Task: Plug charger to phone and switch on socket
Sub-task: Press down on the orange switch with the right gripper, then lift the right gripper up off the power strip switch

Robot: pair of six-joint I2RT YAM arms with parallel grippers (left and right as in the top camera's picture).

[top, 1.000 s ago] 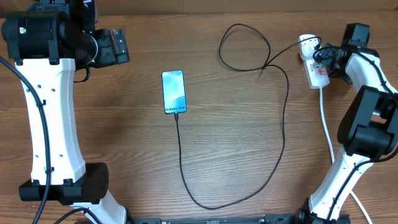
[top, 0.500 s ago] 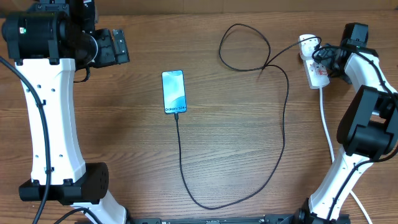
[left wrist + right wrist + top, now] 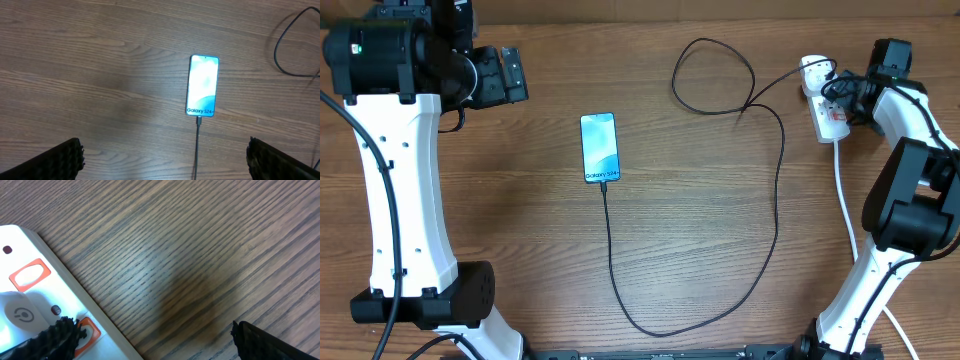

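Observation:
The phone (image 3: 600, 147) lies screen up on the table, its light blue screen reading "Galaxy S24+"; it also shows in the left wrist view (image 3: 202, 86). The charger's thin black cable (image 3: 775, 220) is plugged into the phone's near end and loops round to the white plug adapter (image 3: 813, 72) at the far end of the socket (image 3: 828, 112). My right gripper (image 3: 842, 100) is open at the socket; one finger pad rests over an orange-red switch (image 3: 86, 328). My left gripper (image 3: 508, 75) is open and empty, raised far left of the phone.
A thick white cord (image 3: 846, 215) runs from the socket toward the table's near right edge. The black cable forms a loop (image 3: 710, 75) at the back centre. A second orange switch (image 3: 30, 273) shows on the socket.

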